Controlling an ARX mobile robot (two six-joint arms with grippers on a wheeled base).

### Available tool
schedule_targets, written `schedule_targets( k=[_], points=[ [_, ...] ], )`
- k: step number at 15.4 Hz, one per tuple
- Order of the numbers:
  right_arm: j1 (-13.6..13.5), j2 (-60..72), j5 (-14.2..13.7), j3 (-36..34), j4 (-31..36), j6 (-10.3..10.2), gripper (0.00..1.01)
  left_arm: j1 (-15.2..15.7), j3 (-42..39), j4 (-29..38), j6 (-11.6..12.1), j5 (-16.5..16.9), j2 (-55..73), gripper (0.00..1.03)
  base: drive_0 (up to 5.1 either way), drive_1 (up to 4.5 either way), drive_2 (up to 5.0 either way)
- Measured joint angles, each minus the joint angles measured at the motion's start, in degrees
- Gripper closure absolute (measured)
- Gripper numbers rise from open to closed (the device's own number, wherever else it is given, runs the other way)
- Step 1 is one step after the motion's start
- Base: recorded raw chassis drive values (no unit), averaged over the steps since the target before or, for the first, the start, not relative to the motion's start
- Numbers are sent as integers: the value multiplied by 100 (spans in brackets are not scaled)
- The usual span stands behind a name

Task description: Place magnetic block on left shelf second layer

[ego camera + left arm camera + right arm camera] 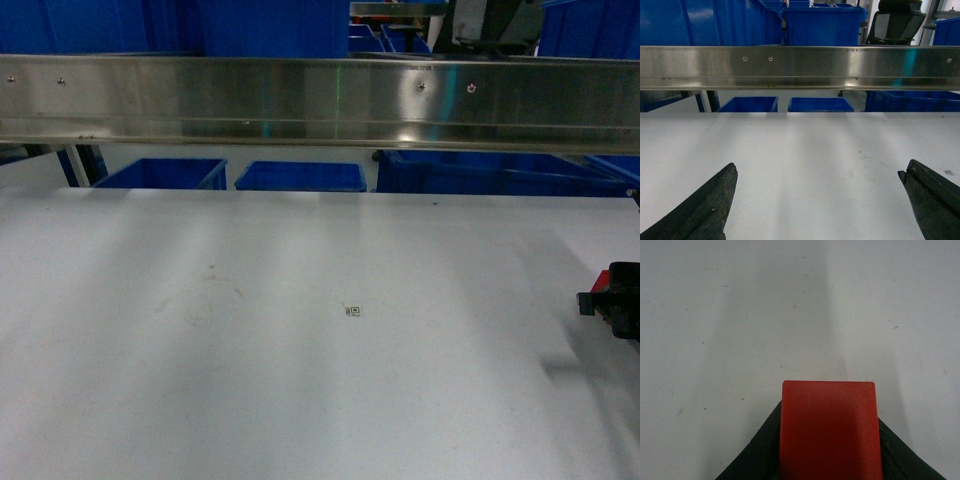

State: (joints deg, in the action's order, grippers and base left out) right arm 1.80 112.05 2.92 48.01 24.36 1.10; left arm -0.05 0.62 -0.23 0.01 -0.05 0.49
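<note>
While my left gripper [817,200] hangs over the bare white table [250,350] with its jaws spread wide and nothing between them, the right gripper [612,300] at the far right edge is closing on the magnetic block [829,432], its red face filling the wrist view. I judge the cube light, rigid and slick-sided, best pinched squarely across two opposite flat faces. Above, the steel shelf rail [320,100] fronts blue bins [260,25].

White tabletop [300,380], steel rail [320,100], blue bins [300,177], black office chair [895,22] behind.
</note>
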Motion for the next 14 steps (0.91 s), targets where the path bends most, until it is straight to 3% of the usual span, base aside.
schedule_targets(
  k=[6, 9, 12, 14],
  points=[
    [-70, -328, 46, -490, 229, 103, 67, 0, 0, 0, 0, 0, -2, 5, 0, 0, 0],
    [-177, -1665, -61, -839, -76, 302, 67, 0, 0, 0, 0, 0, -2, 5, 0, 0, 0],
    [-286, -3193, -415, -931, -369, 608, 67, 0, 0, 0, 0, 0, -2, 5, 0, 0, 0],
    [-175, -3668, -426, -1104, -645, 470, 67, 0, 0, 0, 0, 0, -2, 5, 0, 0, 0]
  ],
)
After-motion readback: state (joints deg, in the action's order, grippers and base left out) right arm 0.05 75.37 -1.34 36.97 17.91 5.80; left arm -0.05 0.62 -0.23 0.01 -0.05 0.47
